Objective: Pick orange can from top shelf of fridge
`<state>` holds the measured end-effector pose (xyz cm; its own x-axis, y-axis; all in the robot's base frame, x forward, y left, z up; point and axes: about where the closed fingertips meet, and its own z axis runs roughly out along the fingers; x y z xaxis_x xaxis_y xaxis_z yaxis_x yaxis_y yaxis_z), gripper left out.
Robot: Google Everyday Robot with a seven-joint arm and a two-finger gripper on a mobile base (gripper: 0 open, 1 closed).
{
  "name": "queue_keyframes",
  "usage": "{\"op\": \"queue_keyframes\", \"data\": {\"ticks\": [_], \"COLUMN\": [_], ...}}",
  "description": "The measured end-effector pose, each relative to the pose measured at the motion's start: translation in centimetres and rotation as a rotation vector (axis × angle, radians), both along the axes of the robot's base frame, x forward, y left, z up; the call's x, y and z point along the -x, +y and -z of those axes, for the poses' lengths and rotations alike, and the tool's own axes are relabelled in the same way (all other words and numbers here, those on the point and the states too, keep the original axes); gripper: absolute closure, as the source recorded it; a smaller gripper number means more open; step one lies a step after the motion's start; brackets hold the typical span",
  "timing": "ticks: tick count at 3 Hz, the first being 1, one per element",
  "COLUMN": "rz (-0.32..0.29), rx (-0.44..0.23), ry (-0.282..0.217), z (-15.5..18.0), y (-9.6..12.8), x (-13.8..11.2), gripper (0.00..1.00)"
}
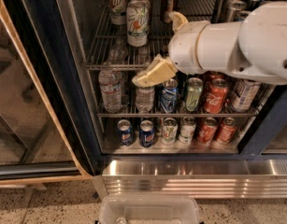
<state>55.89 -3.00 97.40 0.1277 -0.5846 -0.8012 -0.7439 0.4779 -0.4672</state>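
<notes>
The orange can (168, 0), dark coppery brown with a silver lid, stands upright at the back middle of the top shelf (98, 55), a grey wire rack in the fridge (82, 106). My gripper (155, 49) is in front of the shelf's front rail, below and slightly left of the can and apart from it. It is open and empty: one cream finger (152, 73) points down-left over the rail, the other (177, 19) sticks up beside the can. My white arm hides the right part of the top shelf.
Two tall white-and-green cans (137, 17) stand left of the orange can, dark slim cans (232, 1) to its right. Water bottles (110, 90) and red Coca-Cola cans (214, 96) fill the middle rack. The glass door (21, 106) stands open at left. A plastic bin (150, 211) sits below.
</notes>
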Motion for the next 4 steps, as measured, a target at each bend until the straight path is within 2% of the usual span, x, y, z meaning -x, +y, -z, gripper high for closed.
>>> {"op": "queue_keyframes", "data": {"ticks": [1,2,3,4], "rz": [0.055,0.053,0.076,0.134], "rx": [-0.024,-0.025,-0.081,-0.211], "ry": [-0.065,-0.066,-0.105,-0.159], "z": [-1.8,-1.8,-1.8,-1.2], "y": [-0.3,-0.2,0.3,0.4], "x": [-1.3,-1.3,-2.0,-4.2], "gripper": [0.00,0.00,0.00,0.00]}}
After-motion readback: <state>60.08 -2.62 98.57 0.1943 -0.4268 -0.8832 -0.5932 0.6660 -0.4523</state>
